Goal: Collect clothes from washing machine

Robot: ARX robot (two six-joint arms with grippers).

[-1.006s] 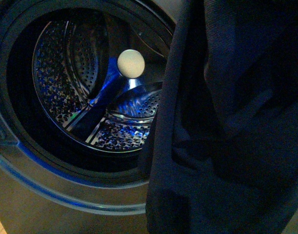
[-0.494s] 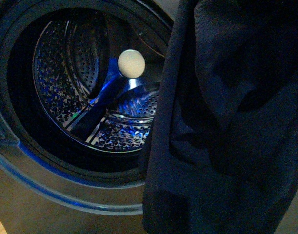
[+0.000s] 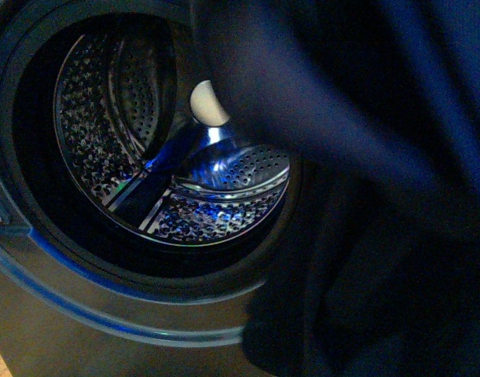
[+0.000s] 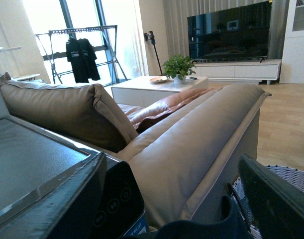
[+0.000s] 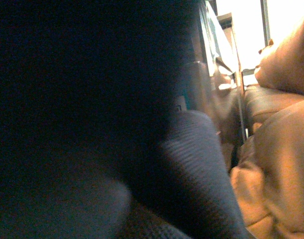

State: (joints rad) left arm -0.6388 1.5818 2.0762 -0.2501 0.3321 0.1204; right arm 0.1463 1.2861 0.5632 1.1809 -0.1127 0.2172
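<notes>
The washing machine [image 3: 82, 314] fills the front view, its dark-rimmed porthole open onto the perforated steel drum [image 3: 122, 133]. The dark navy clothes [image 3: 365, 181] hang blurred in front of it, across the top and right, and half cover the cream knob [image 3: 205, 104]. My right gripper is shut on the clothes; in the right wrist view the fabric [image 5: 92, 114] hides its jaws. My left gripper [image 4: 174, 206] is open and empty, its dark fingers [image 4: 57, 199] wide apart beside the machine's top [image 4: 27, 159]. A fold of dark cloth [image 4: 201, 230] shows between them.
A beige sofa [image 4: 191, 144] stands close beside the machine. A wicker basket [image 4: 291, 177] sits on the wooden floor by the sofa's end. Further off are a white coffee table [image 4: 152, 85], a TV [image 4: 229, 35] and a drying rack [image 4: 82, 50].
The clothes have swung left and up across the front view, now blurred and covering part of the knob. More of the drum's lower right shows.
</notes>
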